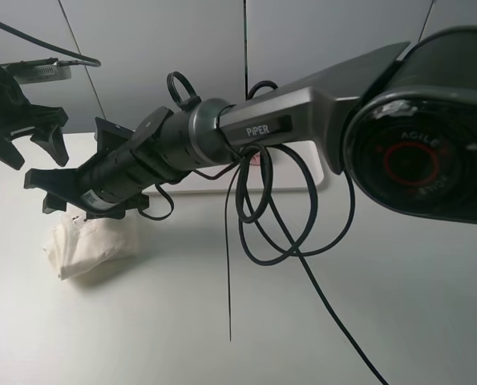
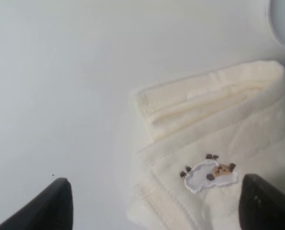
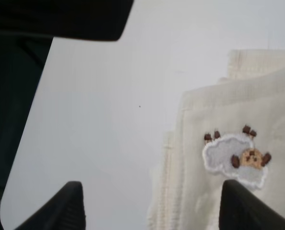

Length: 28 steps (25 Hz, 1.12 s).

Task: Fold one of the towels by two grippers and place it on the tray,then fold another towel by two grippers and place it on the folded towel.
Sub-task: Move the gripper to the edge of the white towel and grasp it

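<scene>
You have one cream-white towel [image 2: 214,143] below two grippers, left gripper [image 2: 156,206] and right gripper [image 3: 152,206], both spread apart, holding nothing.

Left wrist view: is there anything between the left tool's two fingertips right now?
No. Below the open left tool fingertips lies bare white table on one side and a corner of the folded cream-white towel, with its embroidered sheep patch, on the other.

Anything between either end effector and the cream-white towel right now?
Nothing visible. In both wrist views the cream-white towel lies on the bare white table, with no object between the open fingers and the cloth. The left end effector and right end effector hover above it, jaws apart, holding nothing.
</scene>
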### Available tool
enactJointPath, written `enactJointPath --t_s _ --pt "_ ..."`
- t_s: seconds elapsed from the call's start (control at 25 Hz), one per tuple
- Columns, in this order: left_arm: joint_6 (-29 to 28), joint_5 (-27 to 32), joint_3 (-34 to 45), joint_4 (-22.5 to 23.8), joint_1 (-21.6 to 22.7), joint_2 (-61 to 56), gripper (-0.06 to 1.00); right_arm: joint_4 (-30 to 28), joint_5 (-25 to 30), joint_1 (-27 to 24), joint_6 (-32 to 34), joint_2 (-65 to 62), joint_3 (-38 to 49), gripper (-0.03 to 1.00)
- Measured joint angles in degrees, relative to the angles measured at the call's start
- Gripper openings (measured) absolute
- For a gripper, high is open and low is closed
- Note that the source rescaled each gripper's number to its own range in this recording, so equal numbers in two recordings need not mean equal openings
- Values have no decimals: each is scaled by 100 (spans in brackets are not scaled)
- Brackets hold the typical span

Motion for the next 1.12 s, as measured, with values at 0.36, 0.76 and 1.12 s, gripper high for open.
enactJointPath --t_s 0.36,0.76,1.12 --pt "0 12 0 -12 0 0 90 -775 976 -704 56 3 0 73" --pt "11 12 0 -61 0 0 90 -1743 1184 -816 582 289 0 76" --pt "100 -9 0 -220 0 0 90 -1723 1528 -712 594 548 -376 75"
